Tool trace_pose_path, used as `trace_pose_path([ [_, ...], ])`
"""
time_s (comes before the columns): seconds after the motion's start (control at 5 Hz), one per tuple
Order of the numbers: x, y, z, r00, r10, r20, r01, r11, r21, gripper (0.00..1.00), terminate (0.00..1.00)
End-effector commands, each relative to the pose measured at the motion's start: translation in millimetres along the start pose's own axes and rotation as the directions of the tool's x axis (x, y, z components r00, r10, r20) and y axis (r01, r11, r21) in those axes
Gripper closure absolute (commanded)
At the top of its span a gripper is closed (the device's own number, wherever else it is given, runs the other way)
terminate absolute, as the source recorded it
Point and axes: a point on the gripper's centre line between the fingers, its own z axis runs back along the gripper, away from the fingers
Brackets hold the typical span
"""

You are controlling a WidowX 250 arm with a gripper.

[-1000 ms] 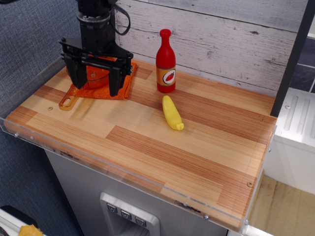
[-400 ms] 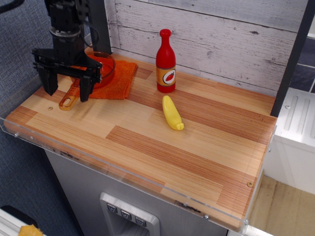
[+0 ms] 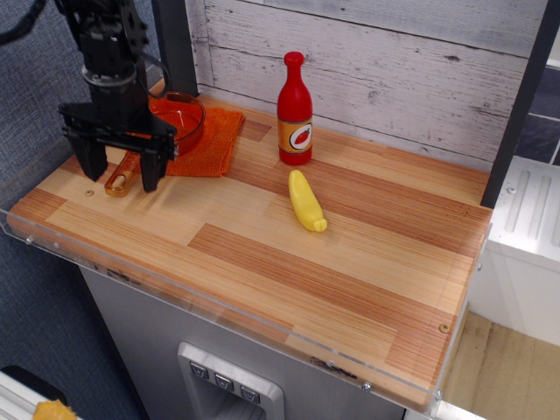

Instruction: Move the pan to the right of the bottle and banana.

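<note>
Gripper (image 3: 121, 173) over far-left corner of table (image 3: 367, 289), fingers spread wide, straddling the handle of the pan (image 3: 171, 120); nothing clamped. Pan bowl sits on orange cloth (image 3: 217, 138), handle pointing near-left off the cloth. Bottle (image 3: 295, 110) stands upright right of the cloth; banana (image 3: 306, 200) lies nearer, just right of the bottle. Risks: thin flat handle may slip or tip the pan on closing; cloth may drag along; carry path rightward passes the bottle, low transit could topple it or nudge the banana
</note>
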Motion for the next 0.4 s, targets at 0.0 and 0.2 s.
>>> trace_pose_path([
  [0.0, 1.2, 7.9, 10.5, 0.997, 0.039, 0.064, -0.042, 0.998, 0.051, 1.0, 0.0],
  [0.2, 0.4, 9.4, 20.2, 0.997, 0.047, 0.056, -0.05, 0.997, 0.059, 1.0, 0.0],
])
